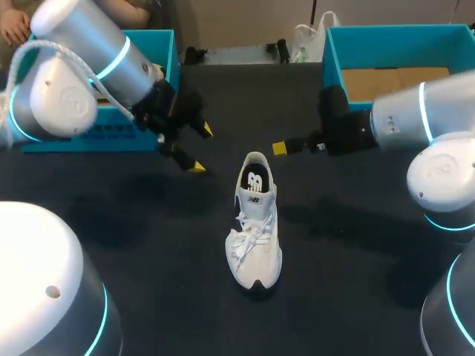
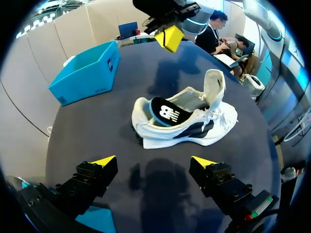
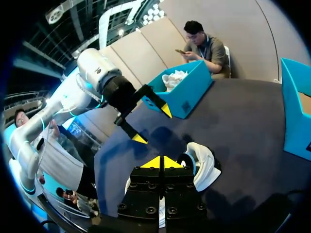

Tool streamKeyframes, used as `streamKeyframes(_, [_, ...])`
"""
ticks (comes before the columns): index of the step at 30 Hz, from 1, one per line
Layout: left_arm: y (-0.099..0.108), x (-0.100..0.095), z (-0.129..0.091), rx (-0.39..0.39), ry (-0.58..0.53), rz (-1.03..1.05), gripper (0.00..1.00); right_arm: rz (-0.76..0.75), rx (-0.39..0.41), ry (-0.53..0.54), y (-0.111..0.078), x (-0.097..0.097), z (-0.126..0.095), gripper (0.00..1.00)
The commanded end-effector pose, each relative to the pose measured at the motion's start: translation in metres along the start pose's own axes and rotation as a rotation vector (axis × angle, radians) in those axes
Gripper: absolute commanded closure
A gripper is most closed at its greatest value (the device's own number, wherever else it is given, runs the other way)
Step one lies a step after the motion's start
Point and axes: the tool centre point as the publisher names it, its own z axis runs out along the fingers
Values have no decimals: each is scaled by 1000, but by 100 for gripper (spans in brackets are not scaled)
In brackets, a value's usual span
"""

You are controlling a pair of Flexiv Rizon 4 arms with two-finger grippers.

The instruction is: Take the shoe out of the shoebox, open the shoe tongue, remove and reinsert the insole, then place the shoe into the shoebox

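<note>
A white shoe (image 1: 254, 230) stands upright on the dark table, toe toward the near edge. Its tongue (image 2: 214, 87) is pulled up, and a black insole (image 2: 167, 112) with a white logo lies in the heel opening, its rim slightly raised. My left gripper (image 1: 199, 148) hangs open to the shoe's far left, empty; its fingers frame the shoe (image 2: 189, 119) from a distance in the left wrist view. My right gripper (image 1: 280, 148) is shut on nothing, just beyond the heel to the right. In the right wrist view its joined tips (image 3: 161, 162) hover before the shoe (image 3: 201, 165).
A blue shoebox (image 1: 386, 44) with a cardboard floor stands at the back right, behind my right arm. A second blue box (image 1: 137, 126) sits at the back left under my left arm. Bare dark tabletop (image 1: 148, 245) surrounds the shoe.
</note>
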Motion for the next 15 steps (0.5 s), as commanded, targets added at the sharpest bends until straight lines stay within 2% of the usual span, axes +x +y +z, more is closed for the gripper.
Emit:
streamKeyframes(1, [11, -14, -27, 2, 20, 7, 0, 2, 3, -33, 0, 2, 2, 100])
streamKeyframes(7, [26, -27, -47, -23, 18, 17, 0, 2, 3, -33, 0, 2, 2, 100])
streamKeyframes(14, [38, -43, -66, -13, -24, 20, 0, 70, -19, -284, 2, -5, 5, 100])
streamKeyframes(15, [40, -45, -68, -5, -32, 16, 0, 74, 1, -317, 3, -4, 5, 100])
